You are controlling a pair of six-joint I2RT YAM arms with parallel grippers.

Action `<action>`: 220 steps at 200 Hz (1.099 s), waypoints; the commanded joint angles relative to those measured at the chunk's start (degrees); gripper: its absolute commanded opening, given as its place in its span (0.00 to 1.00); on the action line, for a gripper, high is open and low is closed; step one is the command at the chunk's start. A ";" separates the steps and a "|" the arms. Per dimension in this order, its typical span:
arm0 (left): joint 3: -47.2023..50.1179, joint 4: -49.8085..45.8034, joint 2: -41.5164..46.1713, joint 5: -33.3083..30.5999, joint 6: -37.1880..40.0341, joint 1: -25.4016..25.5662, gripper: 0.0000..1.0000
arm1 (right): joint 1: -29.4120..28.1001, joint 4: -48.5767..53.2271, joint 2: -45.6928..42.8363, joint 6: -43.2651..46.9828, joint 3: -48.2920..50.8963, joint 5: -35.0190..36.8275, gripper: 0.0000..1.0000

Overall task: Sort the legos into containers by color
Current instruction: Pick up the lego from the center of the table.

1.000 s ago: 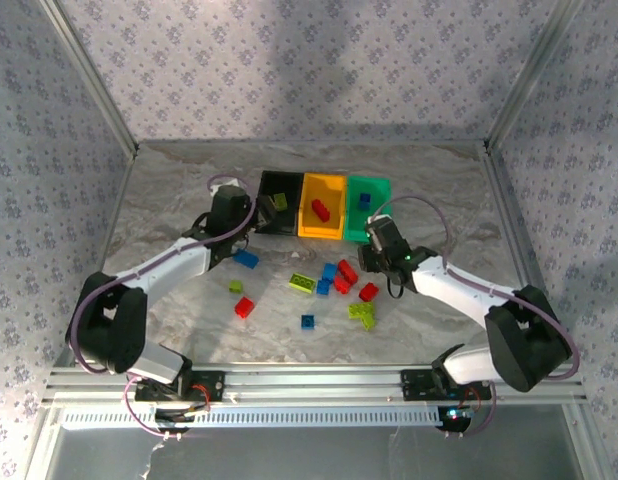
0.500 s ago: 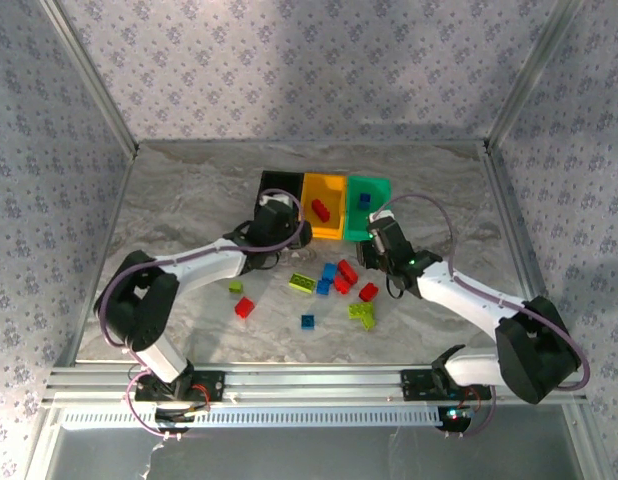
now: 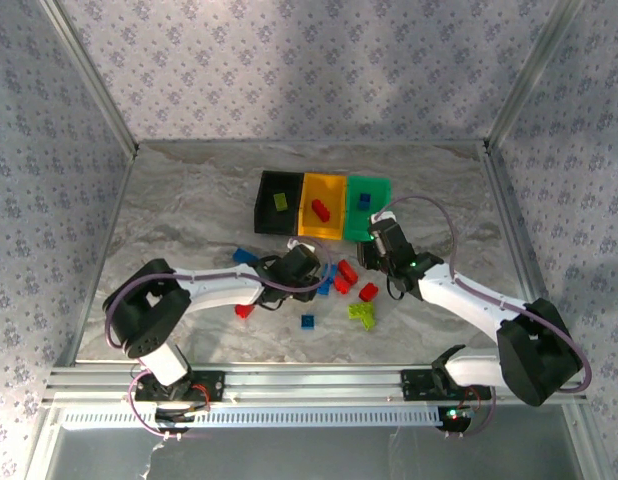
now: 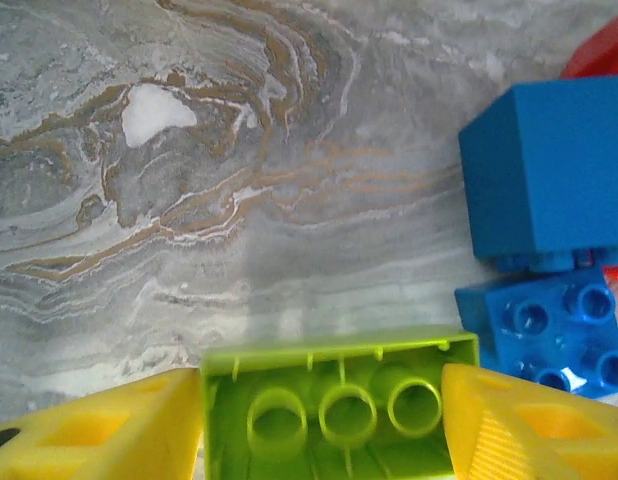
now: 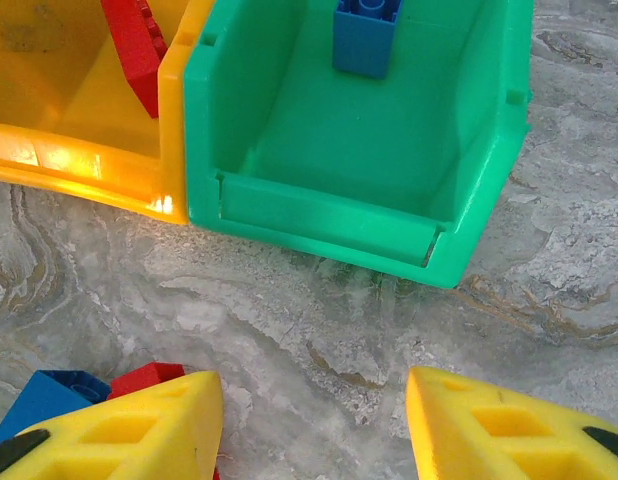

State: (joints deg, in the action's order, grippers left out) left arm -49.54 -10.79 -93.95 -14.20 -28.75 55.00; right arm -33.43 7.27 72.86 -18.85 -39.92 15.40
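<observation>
The three containers [image 3: 322, 234] stand in a row at the far side, with the loose legos [image 3: 368, 292] scattered just in front of them. Our right gripper [image 5: 314, 420] hangs before the green bin [image 5: 319, 215], fingers apart and empty. Our left gripper [image 4: 324, 425] straddles a lime brick [image 4: 339, 400] on the table [image 4: 289, 150], with its hollow underside towards the wrist. The fingers seem to touch both ends, but we cannot tell if they pinch. The brick looks light, rigid and slick, so we judge a square hold across its ends safest.
</observation>
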 commanded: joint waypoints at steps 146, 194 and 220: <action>-3.90 -8.49 -2.89 -5.31 1.48 0.63 0.31 | -0.36 0.09 -0.97 -1.01 0.28 0.43 0.54; -2.99 -9.57 2.13 -10.30 3.08 -0.54 0.12 | -0.28 0.22 -1.03 -1.01 0.26 0.60 0.54; -3.20 -10.22 5.42 -10.40 5.29 -4.98 0.02 | -0.33 -0.27 -1.10 -1.01 0.52 0.55 0.54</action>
State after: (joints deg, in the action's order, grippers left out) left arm -52.66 -19.16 -92.60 -21.96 -25.91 53.82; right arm -33.54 7.05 72.51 -19.03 -39.90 15.40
